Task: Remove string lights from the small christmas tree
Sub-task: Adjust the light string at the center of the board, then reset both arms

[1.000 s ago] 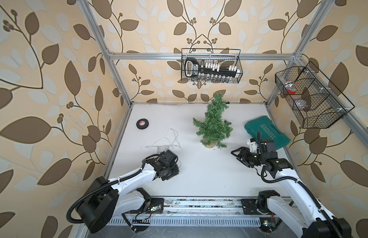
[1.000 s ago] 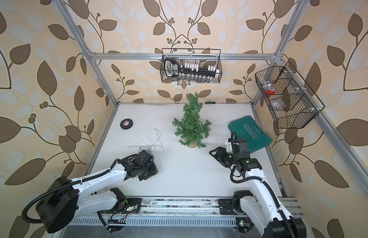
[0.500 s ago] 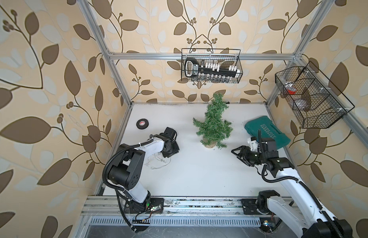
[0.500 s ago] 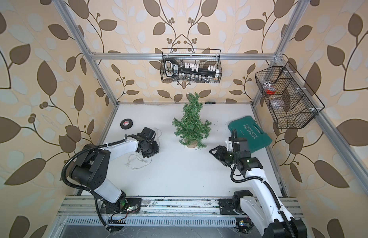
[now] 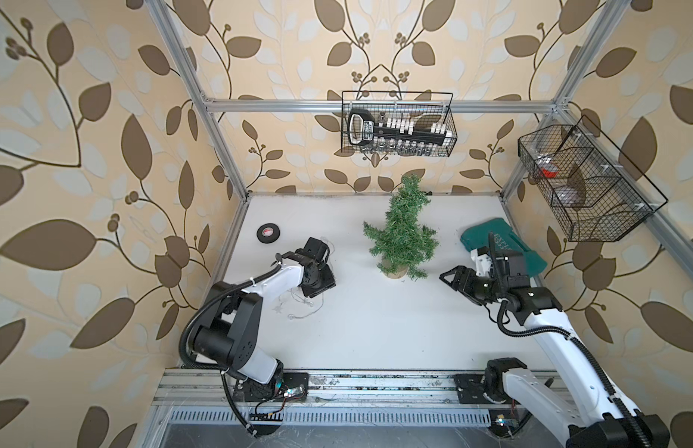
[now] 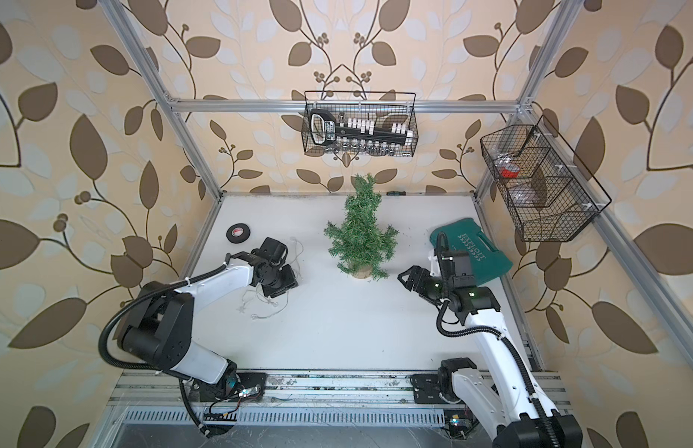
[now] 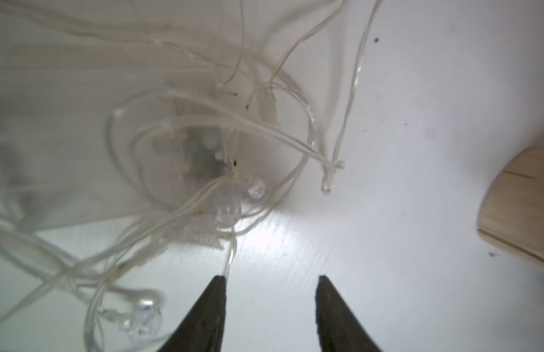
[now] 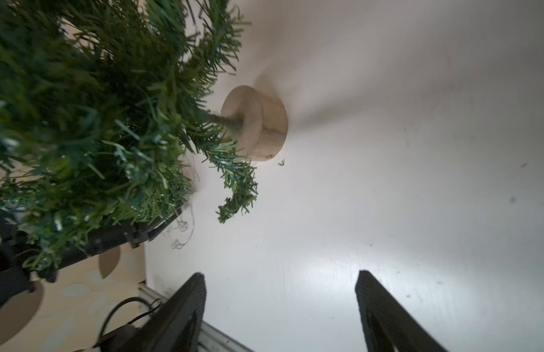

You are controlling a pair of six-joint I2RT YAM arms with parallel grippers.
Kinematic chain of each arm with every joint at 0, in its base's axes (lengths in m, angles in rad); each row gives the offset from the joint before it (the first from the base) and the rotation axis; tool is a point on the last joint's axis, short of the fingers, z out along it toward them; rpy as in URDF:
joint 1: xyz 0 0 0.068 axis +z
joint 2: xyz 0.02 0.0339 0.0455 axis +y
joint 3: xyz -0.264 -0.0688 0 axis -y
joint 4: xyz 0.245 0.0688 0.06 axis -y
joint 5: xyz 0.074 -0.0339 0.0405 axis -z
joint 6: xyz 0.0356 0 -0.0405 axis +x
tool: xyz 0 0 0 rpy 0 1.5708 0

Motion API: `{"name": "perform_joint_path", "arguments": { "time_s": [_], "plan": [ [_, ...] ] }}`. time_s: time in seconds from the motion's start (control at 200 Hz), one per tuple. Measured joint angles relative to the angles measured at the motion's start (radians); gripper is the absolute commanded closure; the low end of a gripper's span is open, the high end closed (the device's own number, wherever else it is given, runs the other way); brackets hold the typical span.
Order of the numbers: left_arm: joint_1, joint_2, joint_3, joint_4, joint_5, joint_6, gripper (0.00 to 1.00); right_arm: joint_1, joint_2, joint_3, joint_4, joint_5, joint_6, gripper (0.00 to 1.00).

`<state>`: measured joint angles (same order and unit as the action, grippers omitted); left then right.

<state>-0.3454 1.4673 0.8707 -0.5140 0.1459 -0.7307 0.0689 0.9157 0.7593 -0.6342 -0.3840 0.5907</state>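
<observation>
- Left arm has swung round since a second ago: it lay stretched low along the front of the table (image 5: 376,329) then, and now stands folded up, wrist turned down over the string lights (image 5: 291,317).
- Right arm has risen slightly; small christmas tree (image 5: 401,236) and black tape roll (image 5: 268,234) sit where they did.
- From overhead the left wrist hides its own fingers and the middle of the tangle (only loose loops and a few bulbs poke out around it).
- Seen from the left wrist, the left gripper (image 7: 270,279) stands partly open with bare table in the gap. One strand runs up against a fingertip (image 7: 214,298); whether it is caught there I can't tell.
- Ahead of those fingers the lights lie heaped on the table, blurred, with something clear and boxy under the wires too smeared to name.
- At that view's edge the tree's wooden base (image 7: 520,207) is cut off.
- Upright at mid-table, the tree stands apart from the lights, which lie on the left arm's side, clear of its branches.
- Wide open and empty, the right gripper (image 8: 280,277) points toward the base, short of it.
- Behind the right arm a green case (image 5: 492,242) is half hidden.
</observation>
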Motion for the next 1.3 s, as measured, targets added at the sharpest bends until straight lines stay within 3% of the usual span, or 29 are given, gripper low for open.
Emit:
{"name": "perform_joint_path", "arguments": {
  "time_s": [0.03,0.215,0.45,0.765,0.895,1.025,1.165,1.3],
  "plan": [
    [-0.006,-0.038,-0.003,-0.005,0.002,-0.004,0.01,-0.005,0.005,0.029,-0.014,0.031,-0.026,0.01],
    [-0.086,-0.216,-0.002,-0.039,0.002,-0.012,0.01,-0.013,0.030,0.183,-0.066,0.232,-0.140,0.00],
    [-0.112,-0.294,0.014,-0.131,-0.036,-0.011,0.01,-0.013,0.162,0.330,-0.070,0.458,-0.214,0.00],
    [-0.112,-0.342,0.022,-0.183,-0.077,-0.031,0.01,-0.013,0.223,0.337,0.005,0.681,-0.232,0.00],
    [-0.112,-0.342,0.022,-0.207,-0.077,-0.037,0.01,-0.019,0.185,0.236,0.137,0.767,-0.253,0.00],
    [-0.112,-0.342,0.022,-0.233,-0.079,-0.043,0.01,-0.024,0.069,0.000,0.332,0.813,-0.306,0.00],
    [-0.112,-0.342,0.022,-0.245,-0.079,-0.043,0.01,-0.035,-0.060,-0.224,0.513,0.801,-0.349,0.00],
    [-0.112,-0.338,0.022,-0.246,-0.079,-0.043,0.01,-0.039,-0.060,-0.276,0.597,0.771,-0.352,0.00]
  ]
}}
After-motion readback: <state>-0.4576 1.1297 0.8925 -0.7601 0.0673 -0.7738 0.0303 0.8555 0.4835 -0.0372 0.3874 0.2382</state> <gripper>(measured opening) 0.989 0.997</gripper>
